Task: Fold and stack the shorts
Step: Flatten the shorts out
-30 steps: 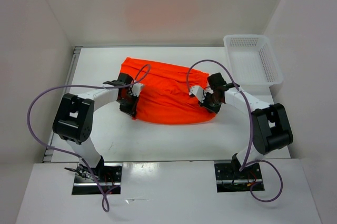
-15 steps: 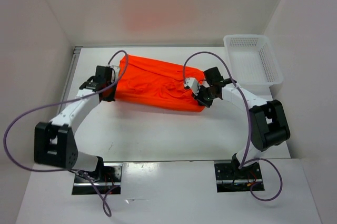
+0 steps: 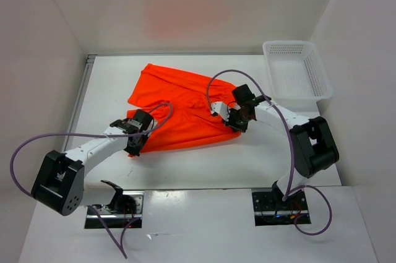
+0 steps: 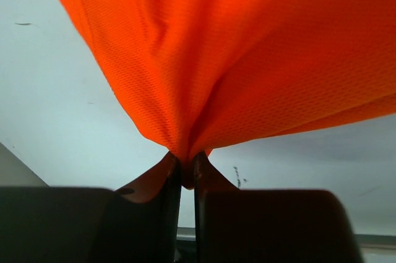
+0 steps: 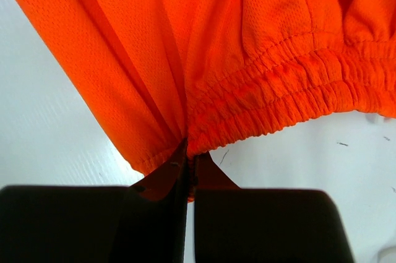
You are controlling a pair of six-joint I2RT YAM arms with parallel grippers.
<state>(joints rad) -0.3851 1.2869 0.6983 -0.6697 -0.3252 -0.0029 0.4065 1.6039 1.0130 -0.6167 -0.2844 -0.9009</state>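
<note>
I've dragged my left end effector (image 4: 184, 163), pinching the bright orange-red soft cloth shorts (image 3: 179, 105), toward the worktop's (image 3: 185, 167) near-left corner; right end effector (image 5: 189, 153) clamps the waistband (image 5: 291, 99) mid-worktop, so the fold's begun

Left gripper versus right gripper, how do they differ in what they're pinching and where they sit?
The left gripper pinches a plain bunched corner of the shorts; the right gripper pinches the end of the gathered waistband. In the top view, the left gripper sits nearer the front, the right gripper farther back. Both are shut on orange cloth.
</note>
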